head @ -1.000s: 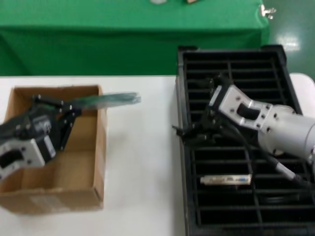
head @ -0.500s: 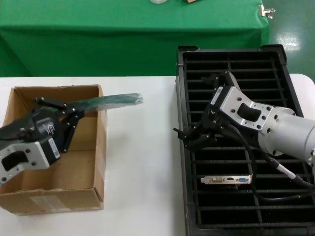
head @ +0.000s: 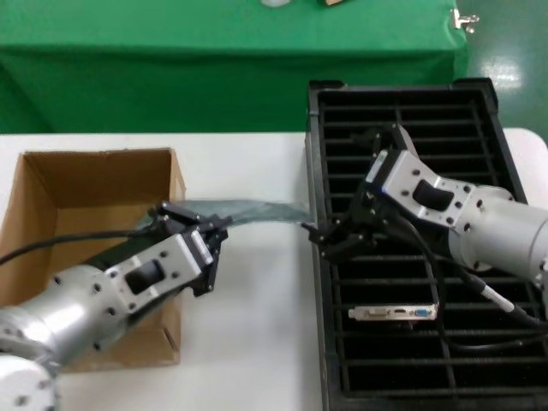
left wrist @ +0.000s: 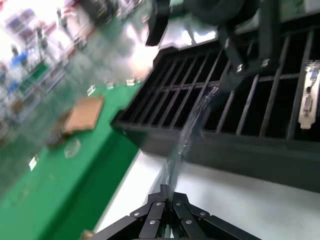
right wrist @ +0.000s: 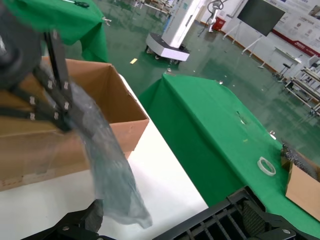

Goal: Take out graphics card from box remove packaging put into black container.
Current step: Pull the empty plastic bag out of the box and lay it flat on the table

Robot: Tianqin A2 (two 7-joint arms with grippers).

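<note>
My left gripper (head: 216, 233) is shut on one end of the packaging (head: 257, 211), a crinkly translucent bag held flat above the white table beside the box (head: 86, 184). The bag reaches toward my right gripper (head: 322, 240), which is open over the left edge of the black container (head: 402, 103); the bag's free end hangs just by one of its fingers (right wrist: 94, 215). The graphics card (head: 394, 312) stands in a slot of the container, nearer me than the right gripper. In the left wrist view the fingers (left wrist: 159, 200) pinch the bag (left wrist: 192, 125); the card (left wrist: 309, 95) shows there too.
A green-draped table (head: 223, 60) stands behind the white table (head: 257, 342). The box (right wrist: 120, 107) is open-topped at the table's left. A black cable (head: 479, 295) trails from the right arm over the container's slots.
My left arm has swung right from over the box, carrying the bag across the table toward the right gripper. The right gripper has hardly moved.
</note>
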